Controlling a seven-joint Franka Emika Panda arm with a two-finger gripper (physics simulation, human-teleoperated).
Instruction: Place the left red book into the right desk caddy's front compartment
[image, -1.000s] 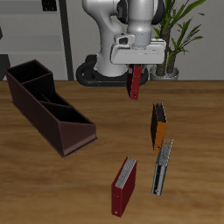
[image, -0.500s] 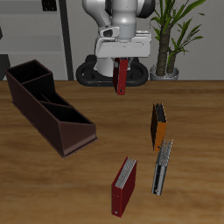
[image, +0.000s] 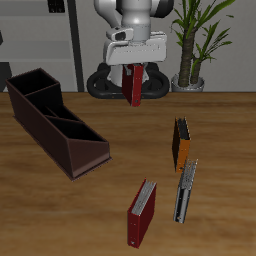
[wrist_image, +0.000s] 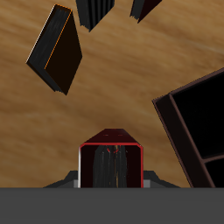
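My gripper (image: 134, 68) is shut on the plain dark-red book (image: 133, 88), which hangs upright below it, high above the table's back part. In the wrist view the book's end (wrist_image: 111, 156) shows between the fingers. The long maroon-brown desk caddy (image: 52, 120) with slanted dividers lies on the table, apart from the book and nearer the table's front edge; a corner of it shows in the wrist view (wrist_image: 194, 122).
An orange book (image: 180, 142) stands on the table; it also shows in the wrist view (wrist_image: 57, 48). A dark book (image: 185, 190) and a red book with grey page edges (image: 141, 212) lie nearer the front edge. A potted plant (image: 195, 45) stands behind.
The gripper has carried the dark-red book sideways toward the caddy's side and slightly higher, away from above the orange book. Nothing on the table has moved.
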